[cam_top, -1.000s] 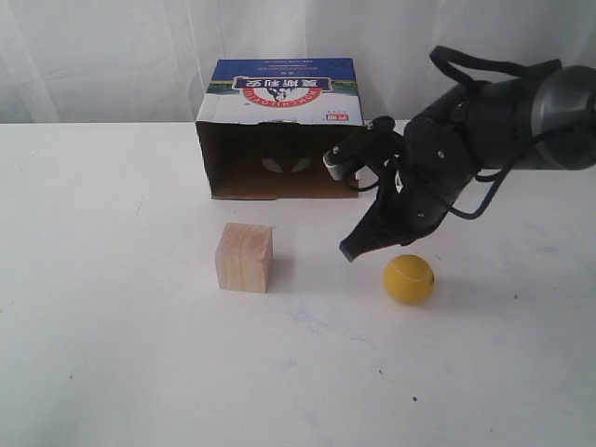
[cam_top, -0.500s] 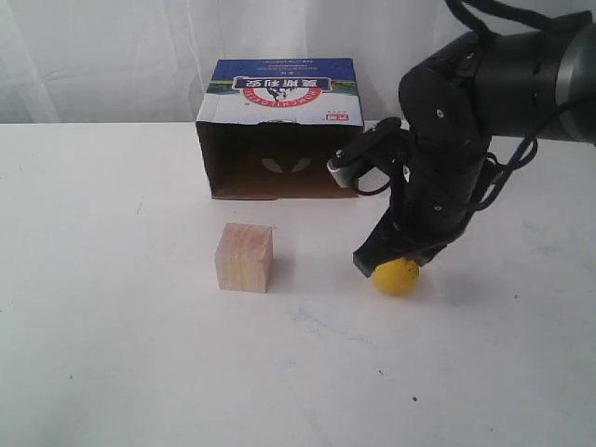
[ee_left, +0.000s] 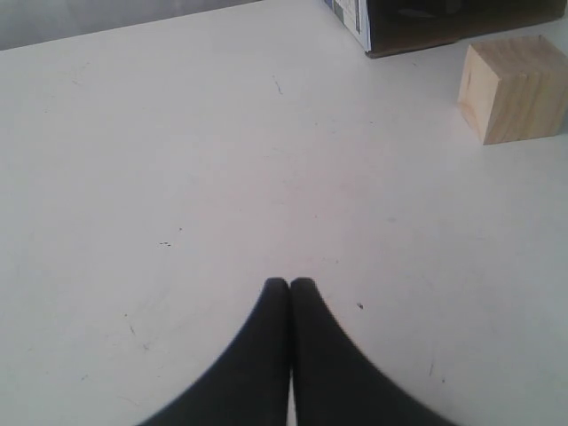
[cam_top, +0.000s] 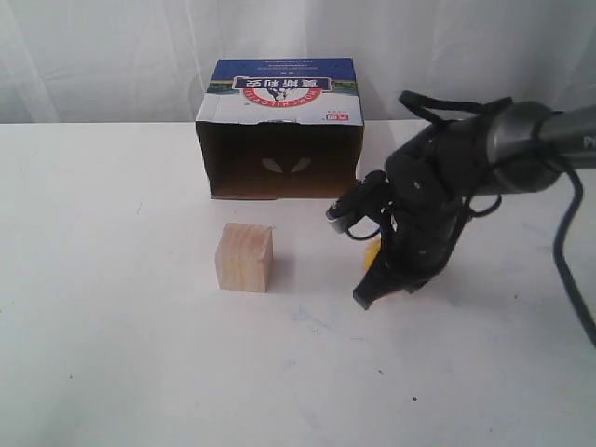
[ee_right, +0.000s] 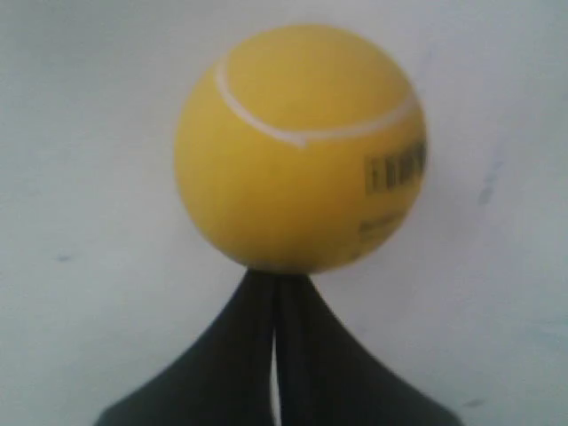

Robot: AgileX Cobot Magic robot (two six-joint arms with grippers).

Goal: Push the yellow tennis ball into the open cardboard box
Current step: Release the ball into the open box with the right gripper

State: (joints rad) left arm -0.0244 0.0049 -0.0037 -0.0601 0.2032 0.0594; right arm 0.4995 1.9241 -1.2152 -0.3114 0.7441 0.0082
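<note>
The yellow tennis ball fills the right wrist view, pale seam and a printed mark showing. My right gripper is shut, and its tips touch the ball's underside edge. From outside, the right arm covers most of the ball, leaving only a yellow sliver. The right gripper sits on the ball's near side. The open cardboard box stands behind, its dark mouth facing front. My left gripper is shut and empty over bare table; the exterior view does not show it.
A pale wooden cube stands in front of the box mouth, left of the ball; the left wrist view shows the cube beside a corner of the box. The white table spreads around them. A white curtain hangs behind.
The right arm swung down over the ball and its shut gripper came to the ball's near side. The ball shifted left and a little toward the box.
</note>
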